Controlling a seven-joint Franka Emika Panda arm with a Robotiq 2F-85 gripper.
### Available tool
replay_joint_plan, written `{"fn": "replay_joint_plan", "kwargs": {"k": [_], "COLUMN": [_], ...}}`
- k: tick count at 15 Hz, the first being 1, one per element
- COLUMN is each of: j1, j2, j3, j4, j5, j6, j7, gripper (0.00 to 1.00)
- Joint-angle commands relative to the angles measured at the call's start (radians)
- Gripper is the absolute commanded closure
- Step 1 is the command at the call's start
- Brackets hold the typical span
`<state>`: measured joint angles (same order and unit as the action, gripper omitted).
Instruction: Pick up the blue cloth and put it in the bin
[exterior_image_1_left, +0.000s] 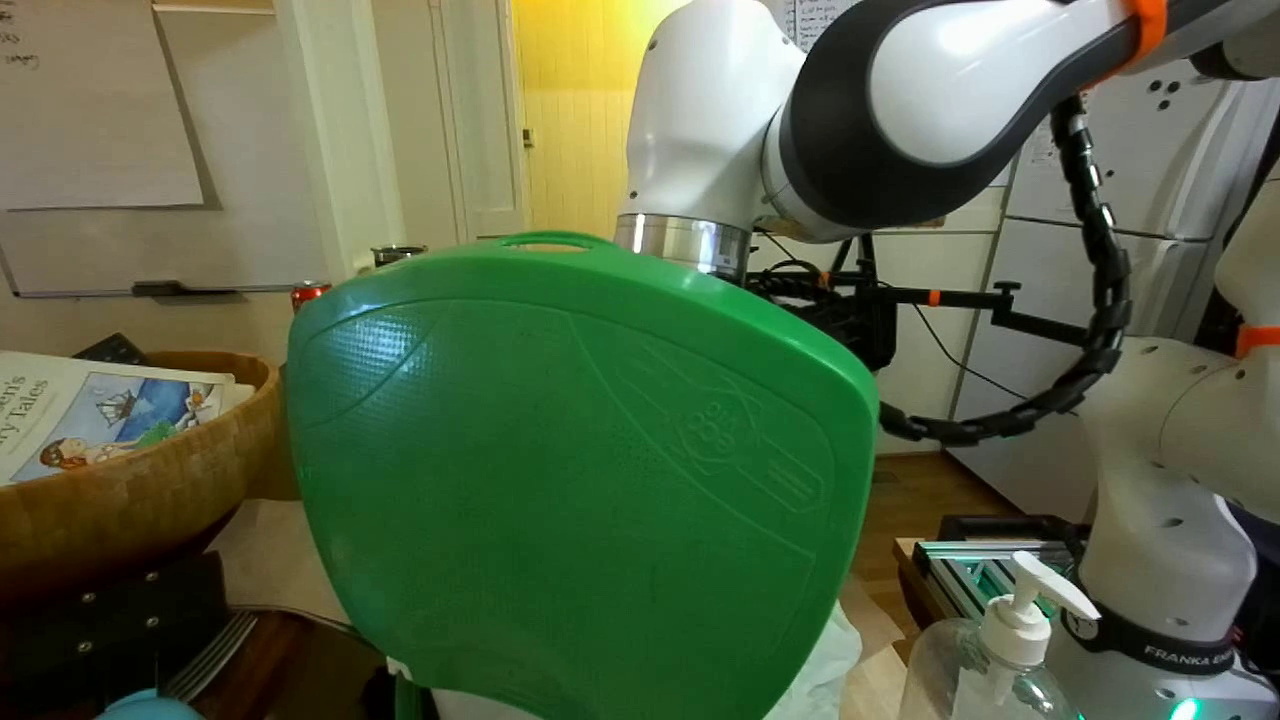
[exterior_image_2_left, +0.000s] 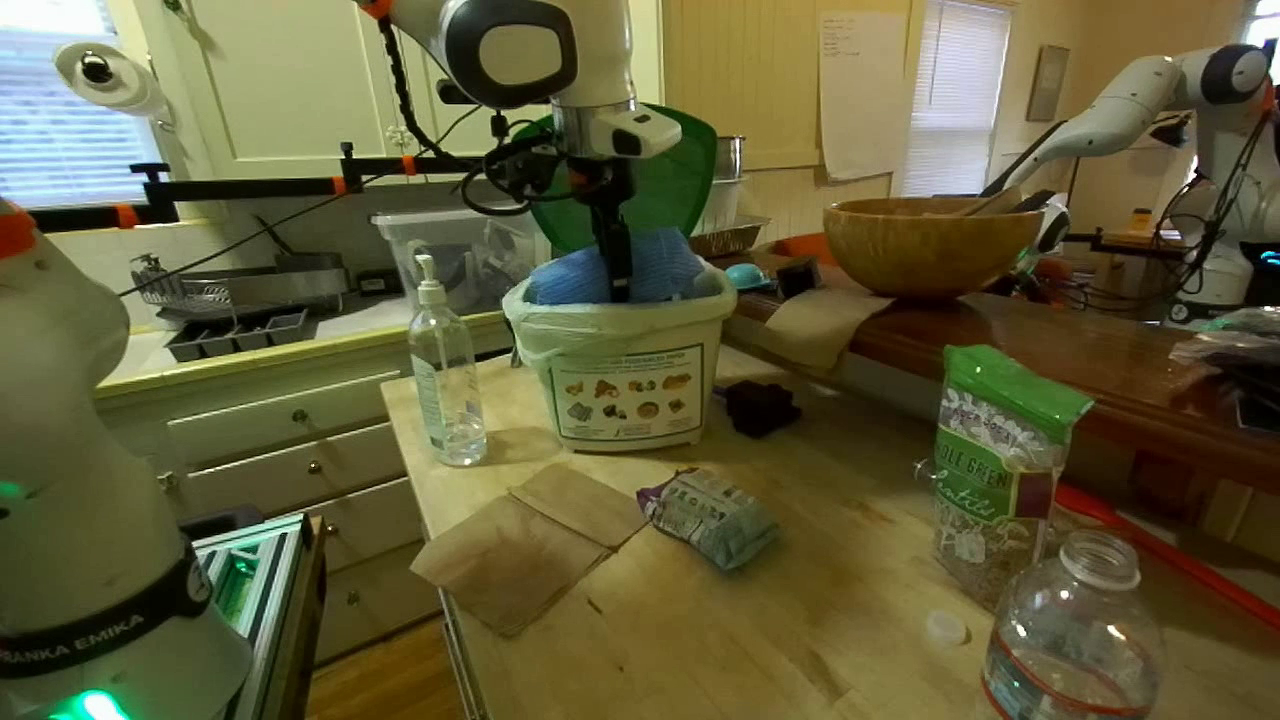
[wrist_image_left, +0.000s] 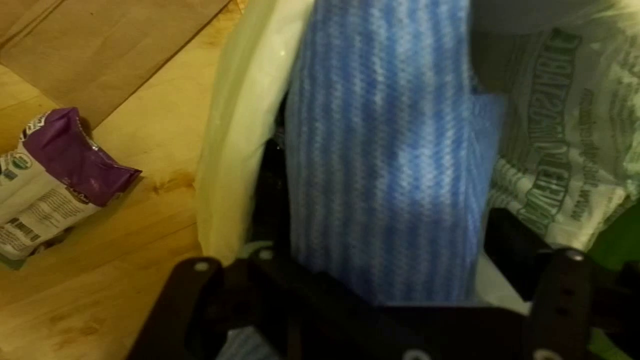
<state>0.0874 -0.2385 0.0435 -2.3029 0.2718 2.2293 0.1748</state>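
Black gripper (exterior_image_2_left: 619, 280) points down, jaws spread astride blue cloth (wrist_image_left: 380, 150) at whitish plastic bin's (exterior_image_2_left: 622, 385) rim; green lid (exterior_image_1_left: 590, 470) hides them in an exterior view

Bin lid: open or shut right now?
Open: in an exterior view the green lid stands raised behind the bin, the blue cloth showing in its mouth.

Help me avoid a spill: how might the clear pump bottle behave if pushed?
The clear pump bottle would probably tip if pushed high, being tall and narrow. It is likely light for its size, as liquid shows only near its bottom. Its smooth-looking walls may be slippery.
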Motion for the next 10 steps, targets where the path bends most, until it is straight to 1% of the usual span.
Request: {"fn": "replay_joint_plan", "kwargs": {"k": [1,6,10], "j1": [0.001,0.003,-0.006], "j2": [-0.010,-0.026,-0.036], "j3": [0.004,0.000,0.004], "j4": [0.000,0.019,0.048], "j5": [0.041,0.083,0.067], "j6": [-0.006,-0.011,-0.018], "j7": [-0.009,-0.015,0.006], "gripper": [0.00,0.00,0.00]}}
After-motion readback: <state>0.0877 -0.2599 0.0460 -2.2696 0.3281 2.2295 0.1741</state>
